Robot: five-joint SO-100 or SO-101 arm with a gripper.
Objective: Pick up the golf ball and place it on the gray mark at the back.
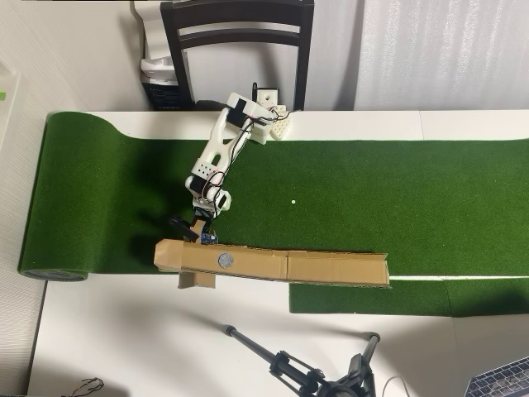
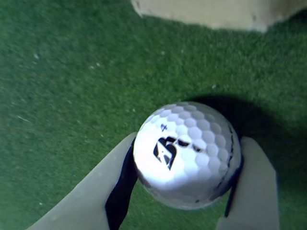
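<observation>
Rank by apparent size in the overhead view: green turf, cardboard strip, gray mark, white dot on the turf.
1. green turf
2. cardboard strip
3. gray mark
4. white dot

The golf ball [image 2: 187, 155], white and dimpled with a dark printed logo turned toward the wrist camera, is held between the two fingers of the gripper [image 2: 184, 191], one finger touching each side, above green turf. The gray mark [image 1: 224, 260], a small flat round spot, is seen just beyond the gripper tip on a brown cardboard strip [image 1: 331, 266].
</observation>
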